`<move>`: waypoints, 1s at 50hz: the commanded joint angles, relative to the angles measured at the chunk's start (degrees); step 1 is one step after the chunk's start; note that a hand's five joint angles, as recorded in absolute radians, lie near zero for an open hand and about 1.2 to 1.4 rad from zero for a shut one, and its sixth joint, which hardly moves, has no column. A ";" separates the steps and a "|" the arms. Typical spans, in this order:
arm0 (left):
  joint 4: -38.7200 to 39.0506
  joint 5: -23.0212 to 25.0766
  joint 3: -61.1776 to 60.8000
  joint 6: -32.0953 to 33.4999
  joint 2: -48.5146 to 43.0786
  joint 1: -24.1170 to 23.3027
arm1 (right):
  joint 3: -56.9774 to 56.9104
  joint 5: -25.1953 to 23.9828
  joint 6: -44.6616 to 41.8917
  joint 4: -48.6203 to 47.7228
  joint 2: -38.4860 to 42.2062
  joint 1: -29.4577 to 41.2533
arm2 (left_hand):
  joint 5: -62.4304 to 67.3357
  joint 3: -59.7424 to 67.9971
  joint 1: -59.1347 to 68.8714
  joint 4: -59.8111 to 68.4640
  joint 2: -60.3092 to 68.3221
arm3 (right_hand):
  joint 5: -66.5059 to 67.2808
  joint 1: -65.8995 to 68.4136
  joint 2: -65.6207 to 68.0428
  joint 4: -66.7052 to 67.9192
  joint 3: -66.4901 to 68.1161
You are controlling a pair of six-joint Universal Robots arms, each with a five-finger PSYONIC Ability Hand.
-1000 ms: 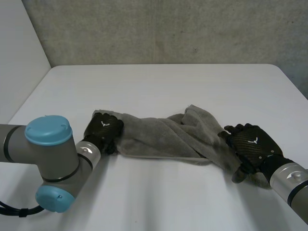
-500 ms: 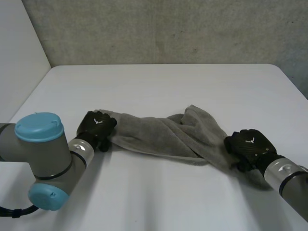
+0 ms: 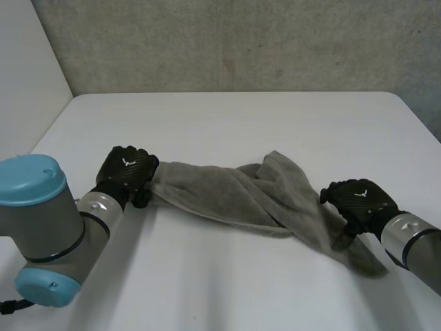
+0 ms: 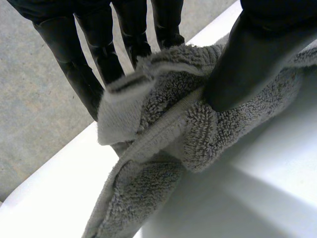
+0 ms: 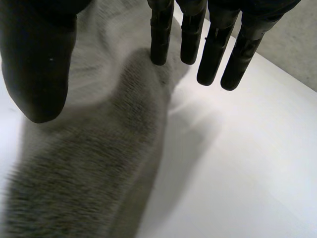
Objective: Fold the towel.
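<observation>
At the lower left of the head view the left arm [image 3: 41,227] comes in, and at the lower right the right arm [image 3: 413,245]. Between them a grey terry towel [image 3: 234,196] lies on the white table [image 3: 227,124], drawn out into a long, twisted rope rather than spread flat. Its nearest part is a loose tail at the lower right, lying flat on the table just beside the right wrist. Just above that tail the right hand [image 3: 358,201] is open over the towel's right end. In the right wrist view the bunched cloth runs up between its thumb [image 5: 39,64] on one side and its fingers [image 5: 159,39] on the other. From there the towel climbs toward the middle of the frame, where a thick fold humps up and crosses over the band below it. It then thins to a flatter strip running left. At the left end the left hand [image 3: 126,172] pinches the towel's hemmed edge. In the left wrist view the thumb presses the looped pile against the fingers [image 4: 101,54] behind it, and the cloth hangs from them in soft folds. Beyond lies bare table, and then a grey wall [image 3: 241,41].
</observation>
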 commanded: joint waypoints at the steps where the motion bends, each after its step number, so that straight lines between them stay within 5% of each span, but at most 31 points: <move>1: 0.09 0.98 -0.77 -3.60 0.46 -0.07 | 2.67 -1.27 4.05 -0.64 -2.34 3.51 | 2.33 1.50 3.11 2.58 2.60 | -0.89 -3.08 -2.47 -2.19 -2.42; 15: -0.26 1.24 -0.86 -4.40 0.81 0.02 | -1.02 -0.22 4.68 -4.78 5.84 7.38 | 2.33 1.50 3.11 2.58 2.60 | 9.20 7.01 7.62 7.91 7.68; 18: -0.26 1.33 -1.12 -4.40 1.16 0.10 | -2.60 0.75 4.85 -4.78 6.63 8.17 | 2.33 1.50 3.11 2.58 2.60 | 25.35 23.16 23.77 24.06 23.83; 20: -0.26 1.33 -1.38 -4.40 1.42 0.10 | -4.00 2.67 5.03 -4.78 6.72 7.83 | 2.33 1.50 3.11 2.58 2.60 | 51.95 49.77 50.38 50.66 50.43; 22: -0.26 1.33 -1.65 -4.49 2.30 0.37 | -4.53 3.46 5.11 -4.78 6.37 7.65 | 2.33 1.50 3.11 2.58 2.60 | 58.36 56.18 56.79 57.07 56.84; 31: -0.70 2.47 -2.00 -6.25 7.14 0.89 | -10.86 4.61 5.73 -2.93 2.32 6.77 | 2.33 1.50 3.11 2.58 2.60 | 58.43 56.24 56.85 57.13 56.91; 37: -1.40 4.32 -2.97 -12.13 13.20 1.86 | -23.26 2.94 13.90 9.02 -0.93 2.73 | 2.33 1.50 3.11 2.58 2.60 | 58.43 56.24 56.85 57.13 56.91; 41: -1.49 5.98 -3.32 -14.94 14.52 3.00 | -34.56 -2.14 16.54 22.08 7.47 2.37 | 2.33 1.50 3.11 2.58 2.60 | 58.43 56.24 56.85 57.13 56.91; 50: -1.49 6.69 -3.05 -15.47 12.76 3.97 | -53.28 -1.45 8.55 32.57 24.10 0.45 | 2.33 1.50 3.11 2.58 2.60 | 52.16 49.97 50.58 50.87 50.64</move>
